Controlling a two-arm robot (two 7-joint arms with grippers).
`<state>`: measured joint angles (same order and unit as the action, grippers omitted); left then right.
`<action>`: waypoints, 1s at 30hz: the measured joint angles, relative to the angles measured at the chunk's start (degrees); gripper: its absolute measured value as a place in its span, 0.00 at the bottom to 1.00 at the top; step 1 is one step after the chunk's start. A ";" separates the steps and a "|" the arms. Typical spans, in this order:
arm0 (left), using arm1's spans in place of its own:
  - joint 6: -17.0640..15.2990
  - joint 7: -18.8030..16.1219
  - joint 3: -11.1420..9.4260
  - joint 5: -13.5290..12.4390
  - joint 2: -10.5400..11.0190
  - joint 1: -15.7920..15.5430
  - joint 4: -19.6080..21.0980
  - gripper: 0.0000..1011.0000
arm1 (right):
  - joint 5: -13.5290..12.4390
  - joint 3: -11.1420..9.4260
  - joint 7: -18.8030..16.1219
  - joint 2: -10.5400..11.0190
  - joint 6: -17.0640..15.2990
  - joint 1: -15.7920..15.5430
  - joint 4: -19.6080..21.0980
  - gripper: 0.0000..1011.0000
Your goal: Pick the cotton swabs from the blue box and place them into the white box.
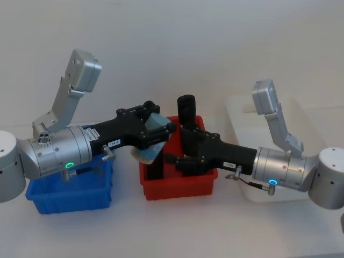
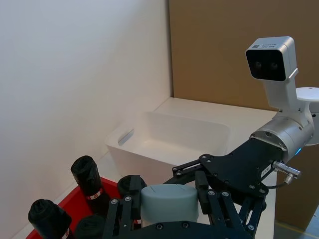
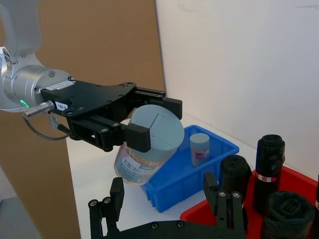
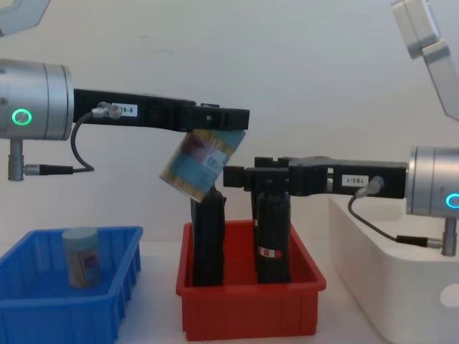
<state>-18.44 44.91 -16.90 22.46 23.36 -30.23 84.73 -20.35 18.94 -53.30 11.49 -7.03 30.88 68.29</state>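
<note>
My left gripper [image 1: 157, 133] is shut on a tub of cotton swabs [image 1: 152, 141], pale lid and paper label, held tilted in the air over the left edge of a red bin. From the side the cotton swabs tub [image 4: 203, 162] hangs under the left gripper [image 4: 215, 127]. My right gripper [image 4: 237, 175] stands open just right of it, above the red bin, holding nothing. Another cotton swabs tub [image 4: 80, 256] stands upright in the blue box [image 4: 64, 315] at the left. The white box [image 4: 401, 287] sits at the right under the right arm, its inside [image 2: 189, 142] bare.
The red bin [image 1: 180, 187] stands between the blue and white boxes and holds several tall black cylinders [image 3: 269, 164] with red stickers, reaching up close to both grippers. A white wall runs behind the table.
</note>
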 joint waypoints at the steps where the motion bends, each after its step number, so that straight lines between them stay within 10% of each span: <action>1: 0.00 0.00 0.00 0.00 0.00 0.00 0.00 0.65 | -0.33 0.09 -0.03 -0.02 -0.16 -0.02 0.08 0.99; 30: 0.00 0.00 0.00 0.00 0.00 0.00 0.00 0.65 | -3.02 2.83 2.61 -1.94 -1.56 1.06 -0.78 0.99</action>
<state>-18.44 44.91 -16.90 22.46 23.36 -30.23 84.72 -23.37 21.77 -50.68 9.55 -8.60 31.93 67.52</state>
